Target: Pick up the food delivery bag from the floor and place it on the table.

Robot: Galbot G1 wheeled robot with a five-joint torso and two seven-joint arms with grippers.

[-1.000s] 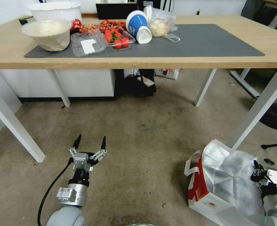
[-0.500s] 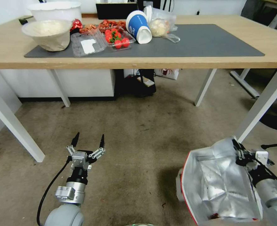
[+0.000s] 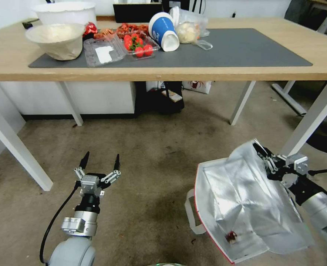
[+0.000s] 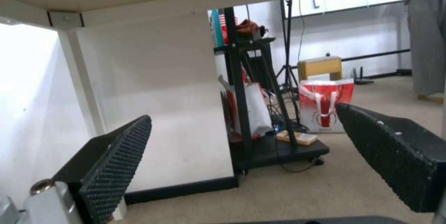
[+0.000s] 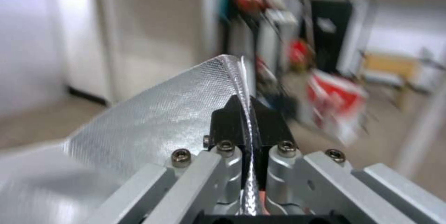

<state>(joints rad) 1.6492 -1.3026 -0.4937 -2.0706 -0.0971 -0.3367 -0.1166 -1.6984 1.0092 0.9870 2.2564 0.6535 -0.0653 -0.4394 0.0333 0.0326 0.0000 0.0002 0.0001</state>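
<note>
Down at the right, the right pincer (image 3: 264, 157) is clamped on the upper edge of the food delivery bag (image 3: 241, 207), its two black fingers pressed together with the silver foil rim caught between them, as the right wrist view shows plainly (image 5: 246, 119). The bag hangs from that grip, tilted so its open mouth faces up toward the head camera; the foil lining is crumpled, a red edge runs along its near left side, and a white handle (image 3: 193, 218) loops out at its lower left. Whether its bottom touches the floor (image 3: 163, 155) cannot be told. It sits beside the counter's front right leg (image 3: 311, 114), well below the counter (image 3: 208, 70) top.

The left pincer (image 3: 100, 162) hovers low over the floor on the left, well apart from the bag, its two dark fingers spread wide with nothing between them; in the left wrist view both ribbed pads (image 4: 118, 157) stand far apart.

On the counter a dark grey mat (image 3: 245, 50) carries a pale bowl (image 3: 56, 38), a clear tray of tomatoes (image 3: 137, 44) and a tipped blue and white cup (image 3: 164, 31).
</note>
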